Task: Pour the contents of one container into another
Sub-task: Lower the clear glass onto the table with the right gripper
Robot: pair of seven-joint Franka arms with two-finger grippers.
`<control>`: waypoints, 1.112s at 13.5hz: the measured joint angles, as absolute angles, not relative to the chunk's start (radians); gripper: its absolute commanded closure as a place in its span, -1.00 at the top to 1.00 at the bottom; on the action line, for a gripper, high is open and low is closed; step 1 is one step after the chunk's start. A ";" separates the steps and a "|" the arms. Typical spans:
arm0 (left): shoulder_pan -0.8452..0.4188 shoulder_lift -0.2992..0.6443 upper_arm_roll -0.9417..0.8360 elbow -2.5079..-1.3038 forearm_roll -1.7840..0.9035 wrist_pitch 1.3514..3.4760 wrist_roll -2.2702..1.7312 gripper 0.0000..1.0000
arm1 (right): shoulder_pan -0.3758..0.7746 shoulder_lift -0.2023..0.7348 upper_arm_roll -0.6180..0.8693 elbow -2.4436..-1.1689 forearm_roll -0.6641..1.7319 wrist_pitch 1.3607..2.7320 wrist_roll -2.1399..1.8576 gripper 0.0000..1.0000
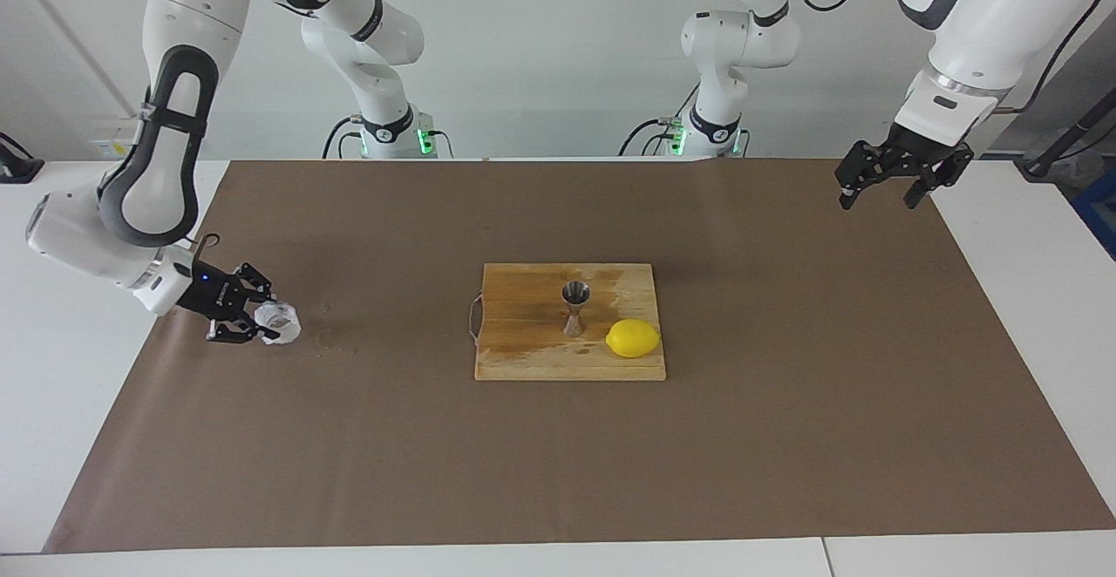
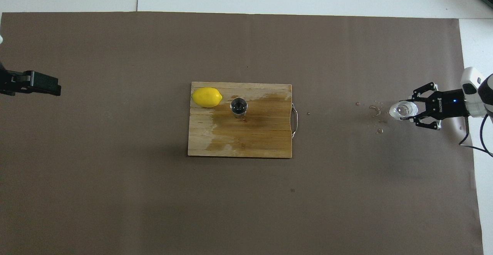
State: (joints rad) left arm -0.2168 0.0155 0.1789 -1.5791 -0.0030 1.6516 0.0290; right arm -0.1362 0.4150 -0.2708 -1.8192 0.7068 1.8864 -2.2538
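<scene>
The small clear bumpy cup (image 1: 282, 322) (image 2: 400, 109) is low over the brown paper toward the right arm's end of the table. My right gripper (image 1: 261, 319) (image 2: 411, 111) reaches it at a slant from above and is shut on it. I cannot tell whether the cup rests on the paper. The steel hourglass jigger (image 1: 575, 307) (image 2: 238, 106) stands upright on the wooden cutting board (image 1: 523, 355) (image 2: 238, 145) at the table's middle, well apart from the cup. My left gripper (image 1: 879, 200) (image 2: 54, 87) waits open in the air over the paper's edge at the left arm's end.
A yellow lemon (image 1: 633, 338) (image 2: 207, 97) lies on the board beside the jigger, toward the left arm's end. The board has a dark wet patch and a metal handle (image 2: 295, 120). Small drops (image 2: 375, 110) dot the paper by the cup.
</scene>
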 measured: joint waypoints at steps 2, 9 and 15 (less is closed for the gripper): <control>-0.217 0.015 0.179 -1.579 -0.003 1.652 0.029 1.00 | -0.136 0.418 -0.271 -1.819 0.734 1.886 -2.276 0.22; -0.217 0.015 0.179 -1.579 -0.003 1.652 0.029 1.00 | -0.133 0.425 -0.268 -1.819 0.773 1.886 -2.288 1.00; -0.217 0.015 0.179 -1.579 -0.003 1.652 0.029 1.00 | -0.123 0.389 -0.263 -1.793 0.771 1.890 -2.182 1.00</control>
State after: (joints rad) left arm -0.2168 0.0155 0.1789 -1.5791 -0.0030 1.6516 0.0290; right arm -0.1234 0.3888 -0.2631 -1.7934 0.7711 1.8898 -2.1820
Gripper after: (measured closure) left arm 0.000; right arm 0.000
